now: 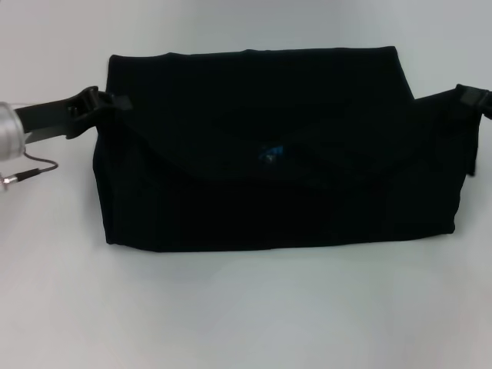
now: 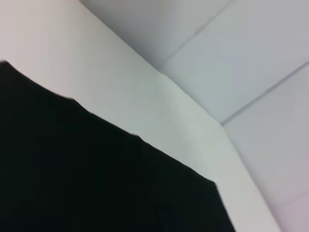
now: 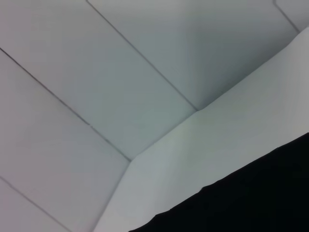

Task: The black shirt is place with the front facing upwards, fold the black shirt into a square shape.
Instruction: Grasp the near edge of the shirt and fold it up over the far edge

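Held folded between left gripper (image 1: 104, 104) and right gripper (image 1: 463, 96), the black shirt (image 1: 269, 154); both jaws closed on it

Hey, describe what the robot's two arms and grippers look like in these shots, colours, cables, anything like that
In the head view, the left gripper is matte black with angular, hinged-looking fingers on a flat black bar. Behind it sits a shiny silver cylindrical wrist section, with a thin dark cable ending in a small metal plug. Only a black, blocky tip of the right gripper shows. No markings are visible.
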Controlling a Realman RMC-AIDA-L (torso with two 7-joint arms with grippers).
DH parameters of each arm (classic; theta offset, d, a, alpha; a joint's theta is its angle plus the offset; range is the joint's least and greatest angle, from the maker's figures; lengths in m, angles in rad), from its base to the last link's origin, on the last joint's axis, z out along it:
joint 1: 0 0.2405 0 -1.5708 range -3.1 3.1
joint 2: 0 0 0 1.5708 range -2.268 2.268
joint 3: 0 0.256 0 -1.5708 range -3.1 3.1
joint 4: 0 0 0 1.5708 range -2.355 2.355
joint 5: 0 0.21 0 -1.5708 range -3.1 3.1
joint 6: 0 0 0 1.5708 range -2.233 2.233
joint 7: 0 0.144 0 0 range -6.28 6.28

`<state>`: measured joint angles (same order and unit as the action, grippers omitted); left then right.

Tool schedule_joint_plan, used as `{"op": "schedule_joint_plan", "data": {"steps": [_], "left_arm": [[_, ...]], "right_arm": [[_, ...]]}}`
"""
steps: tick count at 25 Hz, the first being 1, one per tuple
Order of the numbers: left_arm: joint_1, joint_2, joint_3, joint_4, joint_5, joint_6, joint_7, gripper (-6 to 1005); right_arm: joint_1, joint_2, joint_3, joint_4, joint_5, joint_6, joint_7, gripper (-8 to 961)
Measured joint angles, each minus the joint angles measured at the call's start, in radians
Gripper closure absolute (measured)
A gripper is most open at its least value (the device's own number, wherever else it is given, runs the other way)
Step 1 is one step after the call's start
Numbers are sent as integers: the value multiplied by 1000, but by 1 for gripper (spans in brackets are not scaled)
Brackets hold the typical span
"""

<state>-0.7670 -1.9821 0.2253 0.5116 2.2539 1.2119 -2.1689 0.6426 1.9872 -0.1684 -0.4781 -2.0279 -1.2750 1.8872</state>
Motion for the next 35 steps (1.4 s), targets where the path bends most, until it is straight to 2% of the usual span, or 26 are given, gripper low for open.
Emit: {"op": "schedule_joint_plan", "data": {"steps": [5, 9, 14, 17, 21, 24, 30, 35], "left_arm": [[-32, -22, 11, -9, -11, -115, 53, 975], [-59, -27, 64, -30, -11, -205, 61, 974], [-75, -49, 119, -39, -11, -287, 73, 974], [-84, -51, 130, -39, -11, -288, 73, 974], [-84, -52, 130, -42, -11, -284, 71, 975], [-82, -53, 131, -51, -11, -276, 72, 975], [-80, -54, 131, -53, -11, -259, 73, 974], [-77, -56, 131, -53, -11, -257, 74, 974]], "right_arm": [[26, 5, -18, 0, 2, 54, -25, 897], [42, 8, -35, 2, 2, 89, -31, 894], [68, 18, -90, 5, 2, 133, -49, 892], [83, 15, -106, 6, 3, 94, -67, 890], [97, -4, -155, 1, 3, -5, -68, 888], [92, -19, -197, 2, -1, -24, -56, 886], [79, -24, -232, 63, -8, 139, -40, 883], [82, -15, -285, 82, -9, 228, -39, 880]]}}
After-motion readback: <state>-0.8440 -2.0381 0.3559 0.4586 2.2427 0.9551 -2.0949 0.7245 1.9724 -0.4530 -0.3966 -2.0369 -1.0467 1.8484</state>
